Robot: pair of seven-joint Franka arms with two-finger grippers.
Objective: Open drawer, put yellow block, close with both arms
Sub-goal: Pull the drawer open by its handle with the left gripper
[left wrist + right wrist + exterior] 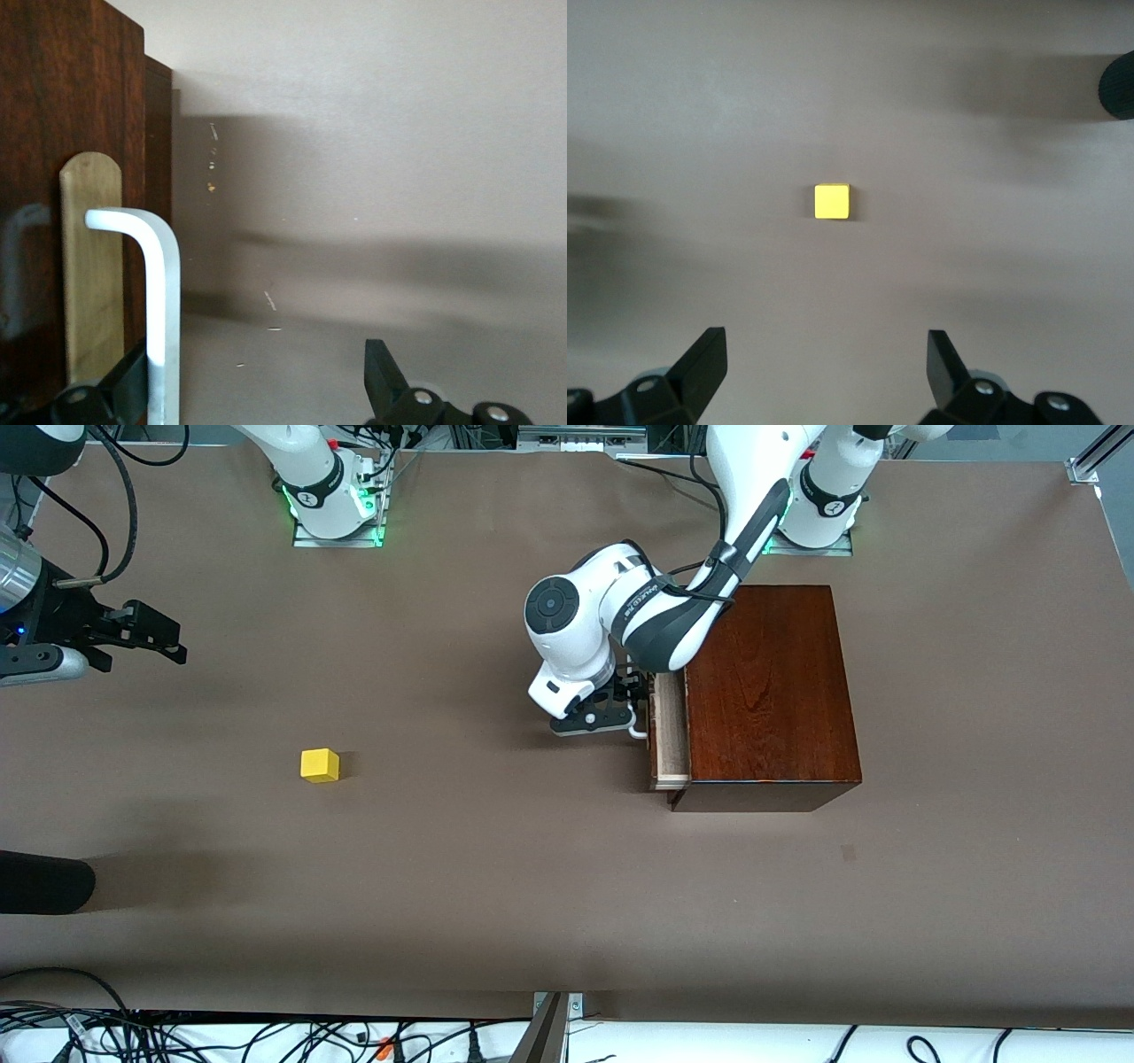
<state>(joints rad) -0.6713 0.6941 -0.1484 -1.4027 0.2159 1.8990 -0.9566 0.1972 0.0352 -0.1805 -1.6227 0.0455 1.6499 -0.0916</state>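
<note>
Step in hand: opening the drawer (669, 731), judged barely begun, since it shows only a sliver of pale lining out of the mahogany box (766, 691). Left tool (601, 713) sits at the white bar handle (158, 292), fingers apart, one each side; next it must keep pulling the bar. Right tool (146, 636) waits high over the bench (532, 886), fingers apart. Yellow block (320, 765), a small plain cube, rests toward the right arm's end, well apart from the box.

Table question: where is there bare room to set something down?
Bare table lies between the yellow block and the drawer, and all along the camera's edge. It is crowded only at the drawer's handle, where the open left hand sits.
</note>
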